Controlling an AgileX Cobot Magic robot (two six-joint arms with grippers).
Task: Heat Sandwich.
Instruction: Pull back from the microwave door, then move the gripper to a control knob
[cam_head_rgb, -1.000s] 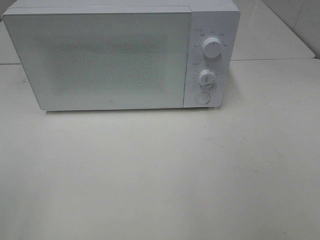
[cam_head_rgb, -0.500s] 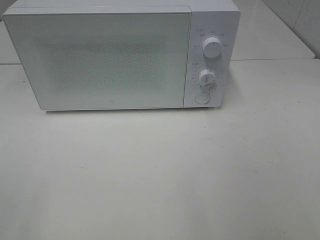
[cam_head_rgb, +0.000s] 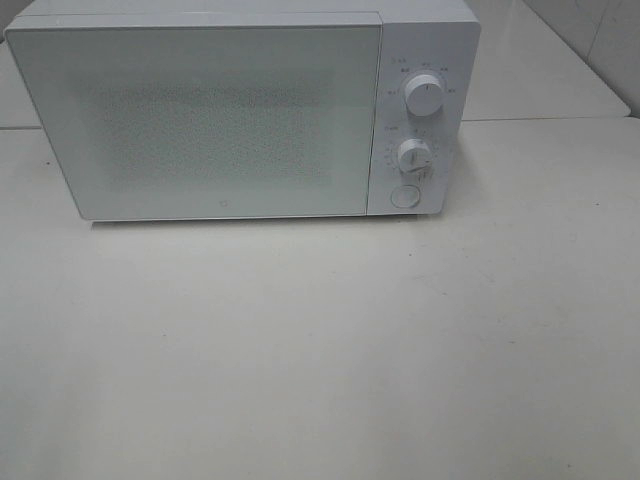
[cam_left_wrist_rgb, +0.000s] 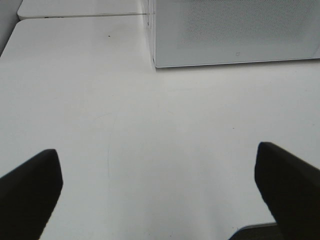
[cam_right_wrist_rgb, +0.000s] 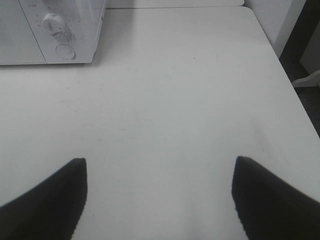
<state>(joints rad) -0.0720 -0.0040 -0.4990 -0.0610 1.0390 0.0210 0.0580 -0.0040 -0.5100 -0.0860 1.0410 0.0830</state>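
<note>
The sandwich is out of view in every frame. A white microwave (cam_head_rgb: 240, 110) stands at the back of the table with its door shut; two white knobs (cam_head_rgb: 424, 98) and a round button (cam_head_rgb: 404, 196) sit on its right panel. My left gripper (cam_left_wrist_rgb: 159, 192) hangs open over bare table in front of the microwave's (cam_left_wrist_rgb: 235, 30) left corner, nothing between its dark fingers (cam_left_wrist_rgb: 30, 192). My right gripper (cam_right_wrist_rgb: 159, 197) is also open and empty, over the table to the right of the microwave (cam_right_wrist_rgb: 55, 30). Neither arm shows in the exterior view.
The white table (cam_head_rgb: 320, 350) stretches in front of the microwave. Its right edge (cam_right_wrist_rgb: 292, 95) drops off to a dark floor. A seam to a second table (cam_head_rgb: 540, 118) runs behind at the right.
</note>
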